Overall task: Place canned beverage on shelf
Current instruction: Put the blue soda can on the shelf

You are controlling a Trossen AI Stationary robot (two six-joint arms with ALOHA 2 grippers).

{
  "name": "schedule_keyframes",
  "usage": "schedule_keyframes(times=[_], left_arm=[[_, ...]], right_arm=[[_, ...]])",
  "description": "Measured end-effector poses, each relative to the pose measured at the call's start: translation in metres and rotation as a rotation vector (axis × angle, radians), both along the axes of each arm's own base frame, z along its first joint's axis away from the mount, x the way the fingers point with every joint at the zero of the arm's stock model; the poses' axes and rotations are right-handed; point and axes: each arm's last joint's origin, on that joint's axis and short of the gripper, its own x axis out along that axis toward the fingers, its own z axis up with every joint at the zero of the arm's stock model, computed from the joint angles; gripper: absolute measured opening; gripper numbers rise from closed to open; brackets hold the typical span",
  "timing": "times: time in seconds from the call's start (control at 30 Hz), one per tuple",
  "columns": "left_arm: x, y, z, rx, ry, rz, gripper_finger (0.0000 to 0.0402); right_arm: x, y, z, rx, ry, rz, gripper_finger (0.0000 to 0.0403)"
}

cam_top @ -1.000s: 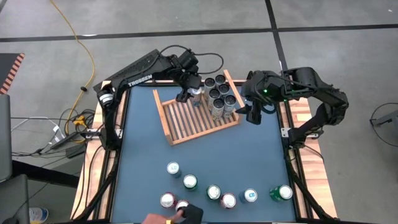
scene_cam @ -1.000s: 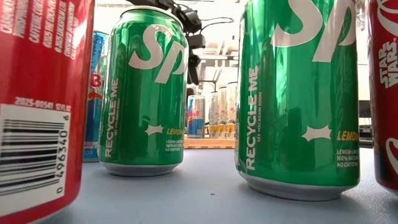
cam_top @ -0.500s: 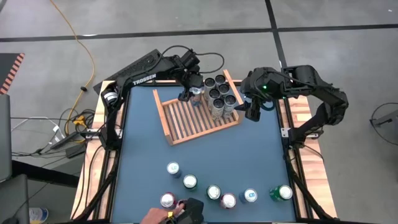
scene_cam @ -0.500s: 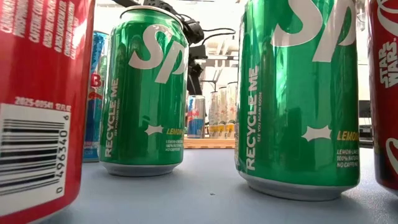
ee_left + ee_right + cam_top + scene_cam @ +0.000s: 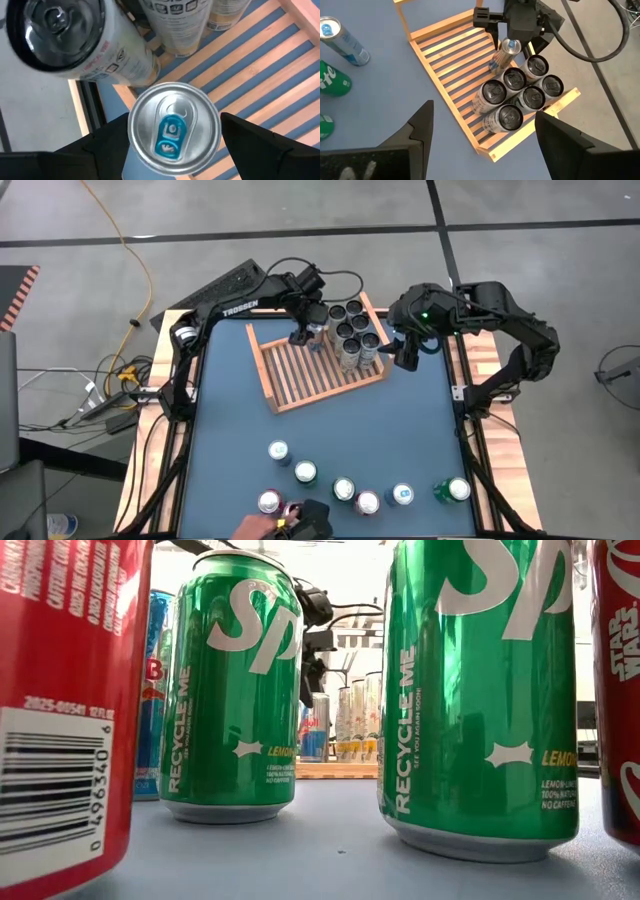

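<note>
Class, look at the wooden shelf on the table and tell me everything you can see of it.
The shelf is a light-brown wooden rack with a slatted base and low raised boards along its edges. It lies flat and turned at an angle on the blue table's far half. Six dark-topped cans stand clustered in one end of it; most slats are bare. The left claw is open above a blue-tabbed can standing upright on the slats beside that cluster.
</note>
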Motion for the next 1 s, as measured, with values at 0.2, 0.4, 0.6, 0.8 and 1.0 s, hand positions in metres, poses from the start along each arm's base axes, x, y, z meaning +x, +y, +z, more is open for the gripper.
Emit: schedule_keyframes(times=[0.2, 0.4, 0.6, 0.8, 1.0], left_arm=[[0.001, -0.0018, 0.0012, -0.041, -0.028, -0.003, 0.0262], [0.0017, -0.0018, 0.0015, -0.076, -0.037, 0.091, 0.0229], [0.001, -0.0004, 0.0014, -0.129, -0.045, 0.252, 0.0233], [0.0013, 0.0011, 0.002, -0.213, -0.079, 0.467, 0.0234], [0.0047, -0.0037, 0.002, -0.229, -0.088, 0.593, 0.0234]], right_arm=[[-0.0001, 0.0, 0.0, -0.001, 0.001, 0.001, 0.026], [-0.0002, 0.0, -0.0001, -0.001, 0.003, 0.0, 0.026], [-0.0002, 0.0, -0.0001, 0.001, 0.002, -0.002, 0.026], [-0.0002, 0.0, -0.0001, 0.001, 0.002, -0.001, 0.026], [-0.0002, 0.0, -0.0001, -0.004, 0.005, 0.004, 0.026]])
